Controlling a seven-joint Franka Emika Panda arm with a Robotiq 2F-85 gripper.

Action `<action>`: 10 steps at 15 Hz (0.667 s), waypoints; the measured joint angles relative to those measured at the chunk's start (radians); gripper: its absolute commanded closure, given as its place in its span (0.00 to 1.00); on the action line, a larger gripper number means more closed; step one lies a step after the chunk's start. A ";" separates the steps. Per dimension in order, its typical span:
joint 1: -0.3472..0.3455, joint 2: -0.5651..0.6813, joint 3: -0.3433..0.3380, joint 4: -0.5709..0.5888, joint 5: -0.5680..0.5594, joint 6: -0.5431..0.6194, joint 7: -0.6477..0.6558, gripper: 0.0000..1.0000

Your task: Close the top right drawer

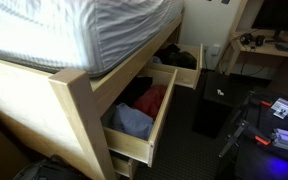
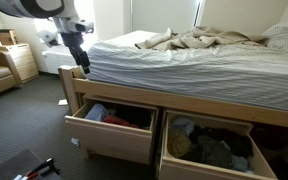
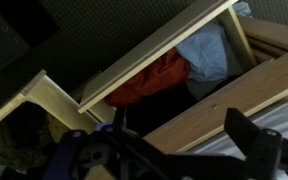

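Note:
Both bed-frame drawers stand pulled out in both exterior views. The top right drawer (image 2: 210, 171), pale wood with dark clothing inside, is the far, smaller one in an exterior view (image 1: 187, 78). Its corner shows at the left of the wrist view (image 3: 52, 100). The other drawer (image 2: 112, 137), holding blue and red clothes, is the near one in an exterior view (image 1: 134, 143) and fills the wrist view (image 3: 154, 55). My gripper (image 2: 81, 63) hangs open and empty beside the bed's corner, above the blue-and-red drawer. Its fingers show spread in the wrist view (image 3: 184, 135).
The mattress with striped sheets (image 2: 184, 70) overhangs the wooden bed frame (image 1: 79, 100). A black box (image 1: 212, 112) stands on the dark carpet near a desk (image 1: 274, 48). A wooden nightstand (image 2: 22, 62) stands past the end of the bed.

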 measured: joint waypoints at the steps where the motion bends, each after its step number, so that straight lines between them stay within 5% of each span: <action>1: -0.031 0.034 -0.022 -0.009 -0.008 0.039 0.011 0.00; 6: -0.174 0.187 -0.119 -0.115 -0.066 0.276 0.098 0.00; 10: -0.196 0.227 -0.116 -0.124 -0.069 0.283 0.205 0.00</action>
